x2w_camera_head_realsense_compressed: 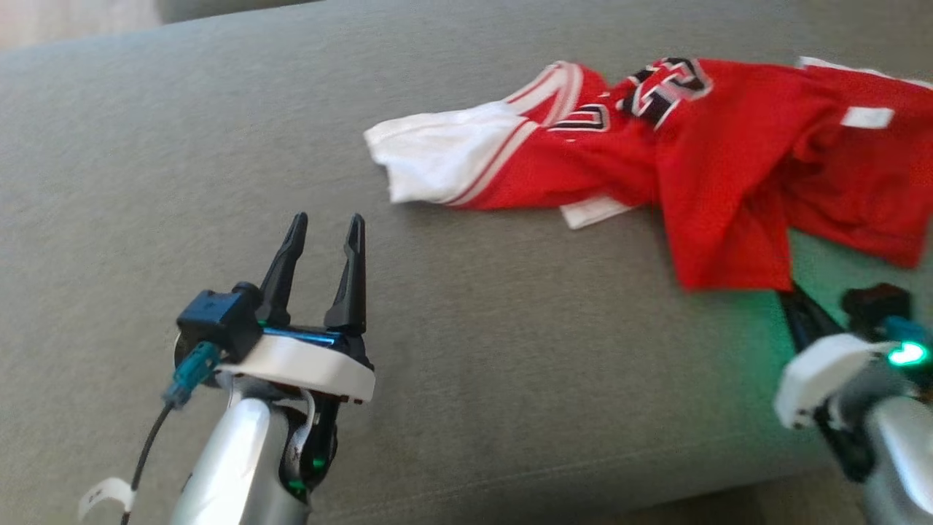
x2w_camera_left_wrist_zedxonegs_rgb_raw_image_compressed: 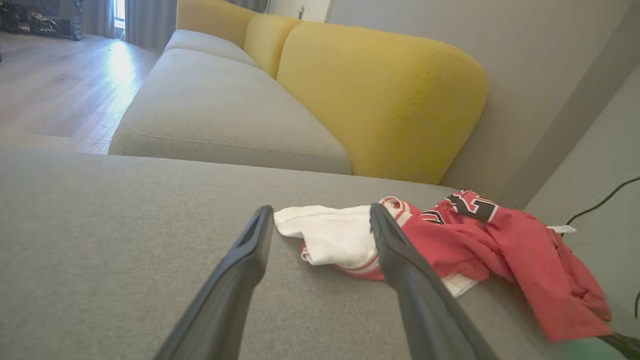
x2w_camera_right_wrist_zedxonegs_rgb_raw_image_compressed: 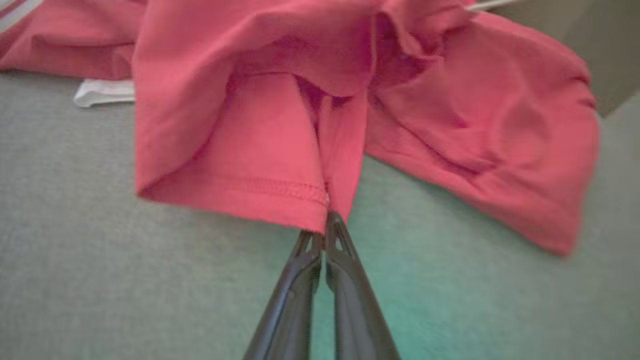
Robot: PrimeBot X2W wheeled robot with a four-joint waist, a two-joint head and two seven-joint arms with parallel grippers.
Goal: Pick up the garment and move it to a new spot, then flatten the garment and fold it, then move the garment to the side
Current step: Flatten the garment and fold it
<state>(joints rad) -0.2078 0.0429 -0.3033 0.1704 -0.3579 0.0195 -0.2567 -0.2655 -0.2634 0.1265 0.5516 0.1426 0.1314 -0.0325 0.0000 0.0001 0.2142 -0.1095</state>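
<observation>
Since R claw (x2w_camera_right_wrist_zedxonegs_rgb_raw_image_compressed: 326,224) pinches only the hem edge of jersey (x2w_camera_right_wrist_zedxonegs_rgb_raw_image_compressed: 235,130) (L claw (x2w_camera_head_realsense_compressed: 326,226) spread wide, empty), cloth may slip free on lift

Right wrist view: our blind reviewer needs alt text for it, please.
The right gripper is shut on the stitched hem of a crumpled red jersey lying on a grey cushion. A white strip of the garment shows at upper left.

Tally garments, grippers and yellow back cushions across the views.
garment: 1
grippers: 2 (left gripper open, right gripper shut on the garment's hem)
yellow back cushions: 3
total: 6
</observation>
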